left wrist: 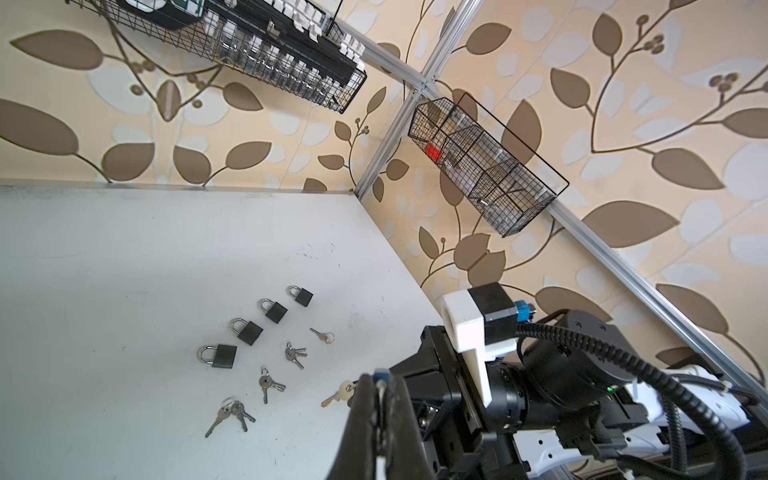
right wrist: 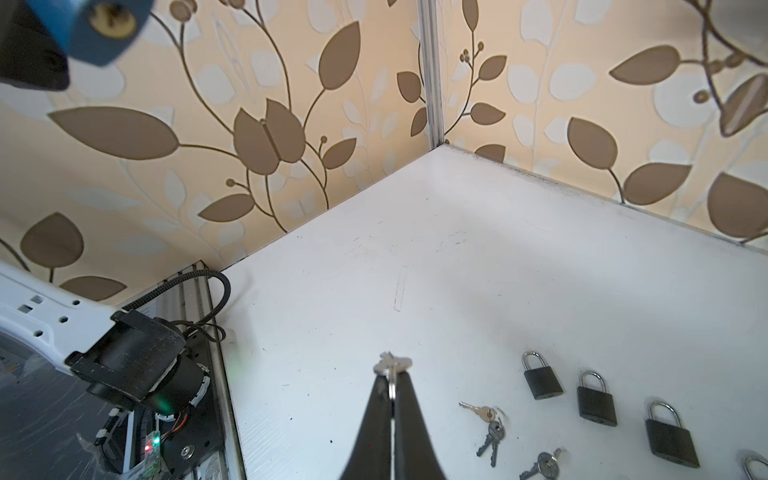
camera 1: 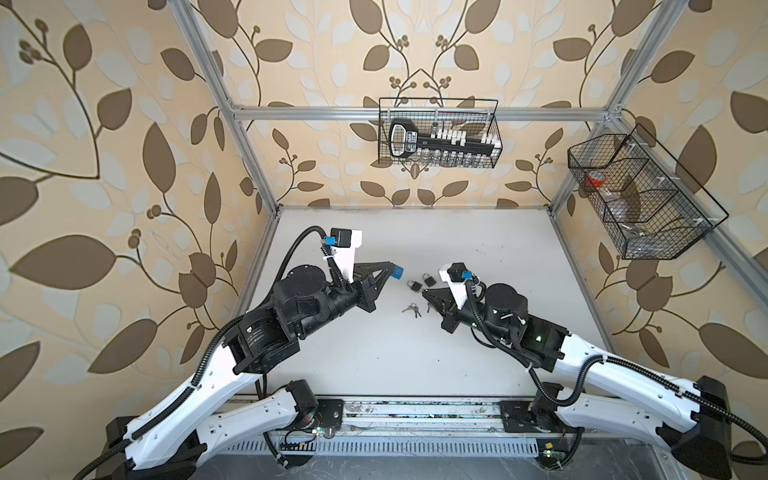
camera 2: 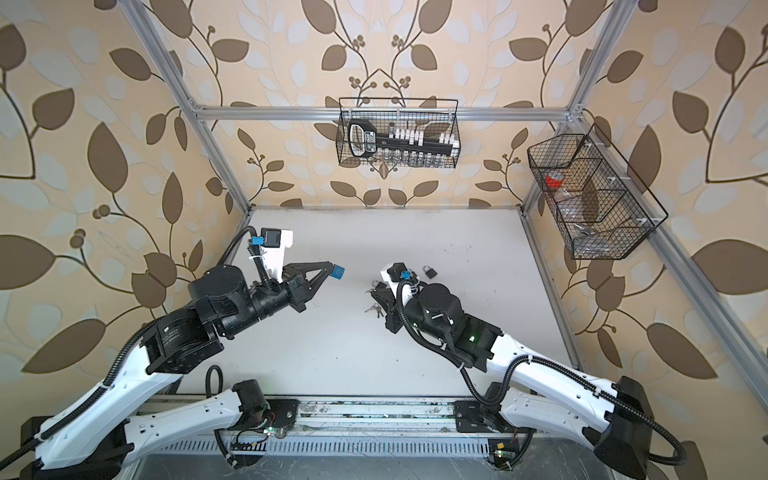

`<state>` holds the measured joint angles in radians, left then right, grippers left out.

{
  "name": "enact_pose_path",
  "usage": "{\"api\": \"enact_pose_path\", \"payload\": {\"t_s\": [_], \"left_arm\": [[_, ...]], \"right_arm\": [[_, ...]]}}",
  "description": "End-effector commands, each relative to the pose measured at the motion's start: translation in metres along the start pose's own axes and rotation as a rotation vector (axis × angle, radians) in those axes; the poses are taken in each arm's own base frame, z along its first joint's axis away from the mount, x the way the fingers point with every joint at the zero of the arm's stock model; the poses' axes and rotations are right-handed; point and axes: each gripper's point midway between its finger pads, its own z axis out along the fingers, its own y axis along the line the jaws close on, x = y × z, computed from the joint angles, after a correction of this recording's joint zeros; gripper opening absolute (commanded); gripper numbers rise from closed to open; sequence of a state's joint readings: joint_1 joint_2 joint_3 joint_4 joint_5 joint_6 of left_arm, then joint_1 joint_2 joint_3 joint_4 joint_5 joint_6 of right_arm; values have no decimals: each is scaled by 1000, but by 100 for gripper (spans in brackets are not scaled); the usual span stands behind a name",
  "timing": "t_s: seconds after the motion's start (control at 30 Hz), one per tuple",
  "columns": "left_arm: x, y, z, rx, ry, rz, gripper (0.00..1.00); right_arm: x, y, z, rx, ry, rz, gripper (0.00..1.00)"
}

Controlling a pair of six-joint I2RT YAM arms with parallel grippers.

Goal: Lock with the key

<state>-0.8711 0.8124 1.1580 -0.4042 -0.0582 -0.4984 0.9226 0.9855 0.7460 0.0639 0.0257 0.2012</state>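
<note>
key (right wrist: 392, 365) pinched at tips of right fingers (right wrist: 372, 419), blue padlock (camera 1: 397, 272) between left fingers (camera 1: 376, 268)

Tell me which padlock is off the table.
The blue padlock, held up by the left gripper; the four black padlocks all lie on the table.

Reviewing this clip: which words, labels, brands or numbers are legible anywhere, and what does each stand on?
No text reads clearly.
Label on the black key-shaped rack in the back basket: white lettering, too blurred to read.
Print on the left arm's joint housing: too small to read.
On the blue padlock, black padlocks and keys: no legible markings.
</note>
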Motion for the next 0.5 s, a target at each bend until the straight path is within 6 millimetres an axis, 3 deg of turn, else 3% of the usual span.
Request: {"api": "enact_pose_path", "payload": {"t_s": [0.0,0.2,0.33,0.47], "left_arm": [[-14,4,-9,-50,-41,15,0],[-5,35,-18,-196,-34,-4,0],[4,61,-25,-312,-13,-21,0],[8,85,-22,-384,18,-69,0]], "right_arm": [[8,-11,-3,54,37,15,0],[61,-33,11,99,254,116,0],[103,-23,27,35,424,145,0],[125,-4,51,-8,525,85,0]]}}
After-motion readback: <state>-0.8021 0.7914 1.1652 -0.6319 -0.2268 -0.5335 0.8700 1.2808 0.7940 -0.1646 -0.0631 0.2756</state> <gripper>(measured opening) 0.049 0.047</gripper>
